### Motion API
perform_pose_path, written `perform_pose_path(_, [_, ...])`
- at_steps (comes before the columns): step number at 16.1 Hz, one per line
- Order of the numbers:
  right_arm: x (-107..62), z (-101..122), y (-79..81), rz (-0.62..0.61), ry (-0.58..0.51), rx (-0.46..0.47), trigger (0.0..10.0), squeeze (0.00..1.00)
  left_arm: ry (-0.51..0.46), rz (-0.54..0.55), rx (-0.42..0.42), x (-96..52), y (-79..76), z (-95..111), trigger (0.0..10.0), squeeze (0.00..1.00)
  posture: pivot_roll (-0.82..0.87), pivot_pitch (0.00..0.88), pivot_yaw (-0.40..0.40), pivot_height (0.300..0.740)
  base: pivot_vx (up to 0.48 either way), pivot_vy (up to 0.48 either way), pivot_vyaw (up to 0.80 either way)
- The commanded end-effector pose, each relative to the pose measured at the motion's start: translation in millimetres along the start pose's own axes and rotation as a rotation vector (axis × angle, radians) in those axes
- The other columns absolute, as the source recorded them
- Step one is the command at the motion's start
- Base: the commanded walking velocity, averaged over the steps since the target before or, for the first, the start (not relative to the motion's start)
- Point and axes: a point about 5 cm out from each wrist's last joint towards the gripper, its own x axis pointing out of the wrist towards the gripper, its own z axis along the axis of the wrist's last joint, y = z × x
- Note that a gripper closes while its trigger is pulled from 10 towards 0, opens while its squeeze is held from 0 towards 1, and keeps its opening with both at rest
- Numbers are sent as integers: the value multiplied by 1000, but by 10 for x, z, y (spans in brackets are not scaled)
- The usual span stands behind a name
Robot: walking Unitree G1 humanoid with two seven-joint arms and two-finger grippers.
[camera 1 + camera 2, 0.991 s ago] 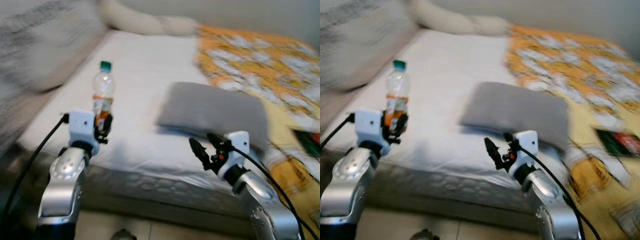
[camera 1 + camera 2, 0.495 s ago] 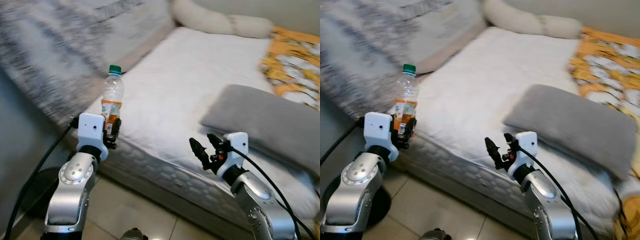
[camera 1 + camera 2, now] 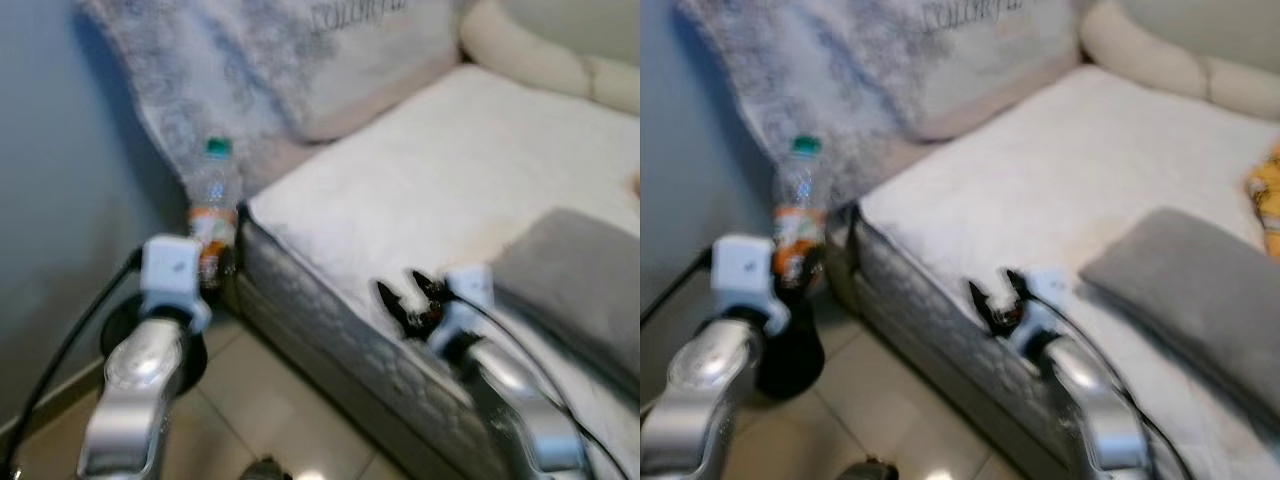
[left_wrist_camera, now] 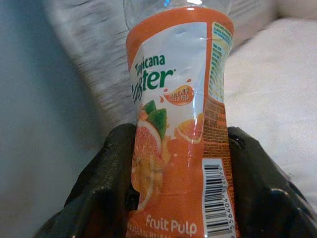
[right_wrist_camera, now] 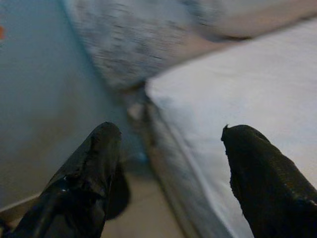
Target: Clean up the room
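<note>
My left gripper (image 3: 212, 262) is shut on a clear plastic juice bottle (image 3: 210, 210) with a green cap and an orange label, held upright off the left corner of the bed. In the left wrist view the bottle (image 4: 181, 119) sits between both black fingers (image 4: 111, 178). My right gripper (image 3: 408, 297) stands open over the mattress edge, holding nothing; its two fingers (image 5: 84, 173) point toward the bed corner and the blue wall.
A bed with a white mattress (image 3: 450, 170) runs to the right, with a grey pillow (image 3: 580, 270) on it and a patterned grey cushion (image 3: 290, 60) at its head. A blue wall (image 3: 60, 180) is on the left. A dark round object (image 3: 790, 355) rests on the tiled floor (image 3: 290, 400).
The whole picture has swung left: the orange blanket has almost left the view and the blue wall and floor have come in. Both grippers have moved and turned too, the bottle still held.
</note>
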Motion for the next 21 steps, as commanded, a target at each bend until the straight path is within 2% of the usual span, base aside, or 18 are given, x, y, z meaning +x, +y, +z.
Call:
perform_pose_path(1, [-23,-18,-62,-17,13,-21,10000,0,-15,-11,1,-13,-39,34,10000,0,99,0,-26,740,0,0,800])
perform_pose_path(8, [7,-14,-92,-6,16,-27,10000,0,-1,-4,11,-20,-30,36,10000,0,113,0,-33,740,0,0,768])
perform_pose_path(12, [16,-39,-133,-48,16,12,10000,0,13,-17,15,-14,-31,28,10000,0,111,0,-25,740,289,0,0])
perform_pose_path(21, [23,-48,-115,-45,15,10,10000,0,15,-28,17,8,-46,42,10000,0,102,0,-16,740,388,0,0])
